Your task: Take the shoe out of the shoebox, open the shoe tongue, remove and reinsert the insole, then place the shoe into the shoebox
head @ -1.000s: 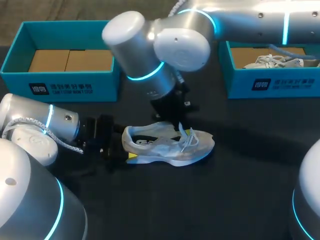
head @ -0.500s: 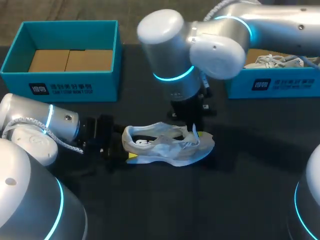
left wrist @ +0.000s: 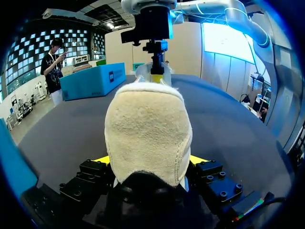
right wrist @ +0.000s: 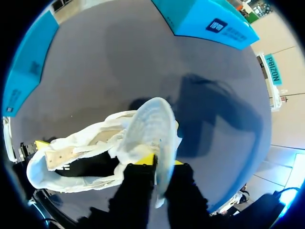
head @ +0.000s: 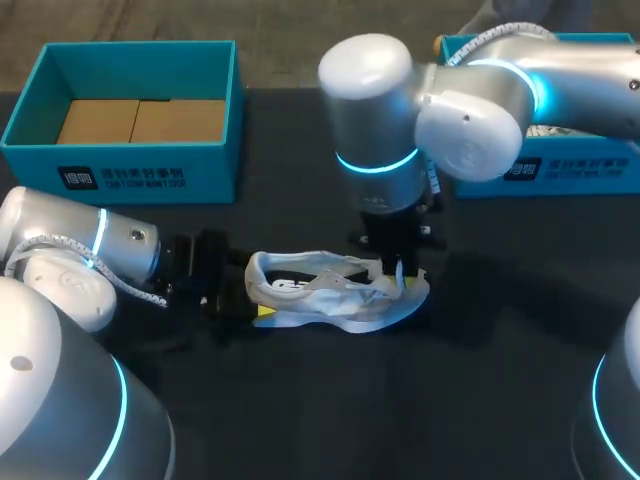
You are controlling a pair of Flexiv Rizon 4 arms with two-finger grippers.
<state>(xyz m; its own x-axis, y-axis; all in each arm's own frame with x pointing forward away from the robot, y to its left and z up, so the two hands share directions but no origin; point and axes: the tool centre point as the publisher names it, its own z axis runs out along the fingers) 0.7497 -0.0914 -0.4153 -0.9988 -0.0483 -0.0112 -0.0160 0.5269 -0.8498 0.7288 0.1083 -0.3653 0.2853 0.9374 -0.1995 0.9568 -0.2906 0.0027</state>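
Left claw [left wrist: 150, 162]: clenched on the heel [left wrist: 147, 129] of the shoe [head: 330, 295], one yellow tip on each side of it, both touching. It sits low over the table [head: 480, 390], near my side, on the left.

Shoe is out of both boxes, on the table about mid-way across. Heel points at my left arm, toe toward the right. In the right wrist view the collar gapes open and the inside shows.

Right claw [right wrist: 155, 164]: comes straight down over the front of the shoe and grasps the tongue [right wrist: 152, 126]. The thin edge runs between the two fingers, yellow showing either side of it. The pale oval tongue stands up out of the shoe, tilted; the insole is still inside.

From the left wrist, the right claw sits directly ahead, past the heel, above the toe end.

Far edge: left shoebox [head: 130, 170], open, brown cardboard [head: 140, 120] in its bottom. Right shoebox [head: 570, 170] is partly hidden behind my right arm. Both are well apart from the shoe.
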